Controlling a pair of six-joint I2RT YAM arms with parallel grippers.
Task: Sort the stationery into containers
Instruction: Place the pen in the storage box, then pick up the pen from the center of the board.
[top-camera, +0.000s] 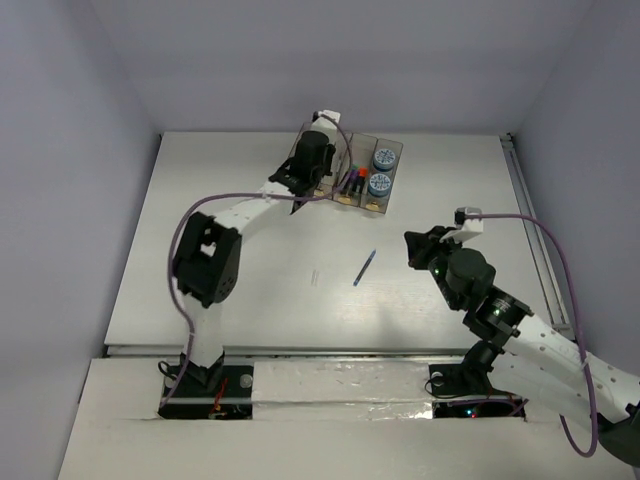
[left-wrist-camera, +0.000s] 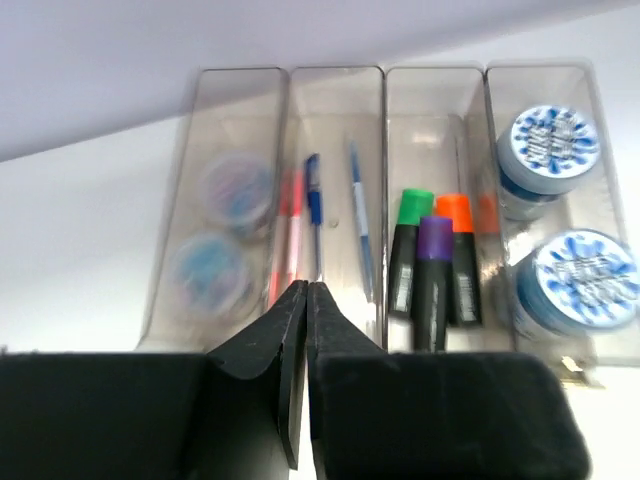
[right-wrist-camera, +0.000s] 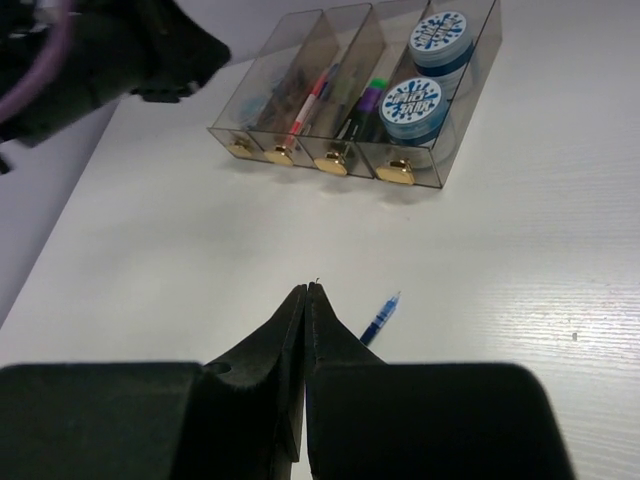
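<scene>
The four joined smoky-brown containers (top-camera: 385, 150) stand at the far middle of the table. In the left wrist view the left bin (left-wrist-camera: 215, 100) holds two blurred tubs. The second bin holds pink pens (left-wrist-camera: 290, 235) and blue pens (left-wrist-camera: 314, 210). The third holds green (left-wrist-camera: 410, 240), purple (left-wrist-camera: 433, 270) and orange (left-wrist-camera: 460, 250) highlighters. The right bin holds two blue-grey tubs (left-wrist-camera: 553, 145). My left gripper (left-wrist-camera: 306, 288) is shut and empty over the near end of the second bin (top-camera: 300, 178). One blue pen (top-camera: 364, 267) lies on the table. My right gripper (right-wrist-camera: 306, 290) is shut and empty, just right of that pen (right-wrist-camera: 381, 320).
The white table (top-camera: 250, 290) ends at a grey wall behind the bins. A metal rail (top-camera: 530, 220) runs along the right edge. The left arm's purple cable (top-camera: 200, 205) loops above the table's left part.
</scene>
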